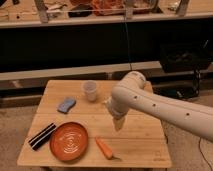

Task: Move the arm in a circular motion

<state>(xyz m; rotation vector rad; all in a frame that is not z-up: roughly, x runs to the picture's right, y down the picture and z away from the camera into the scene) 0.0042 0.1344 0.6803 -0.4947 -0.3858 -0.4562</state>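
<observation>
Arm (150, 102) motion is the whole task, and the cream-white segments are seen reaching in from the lower right of the frame, with the bulbous elbow at centre above the wooden table (140, 137). The gripper (118, 123) hangs just below the elbow, pointed down, holding nothing. The circular sweep is judged to be under way. For the next arc, clearance is needed over the clear cup (90, 91), orange plate (68, 141) and carrot (104, 148).
</observation>
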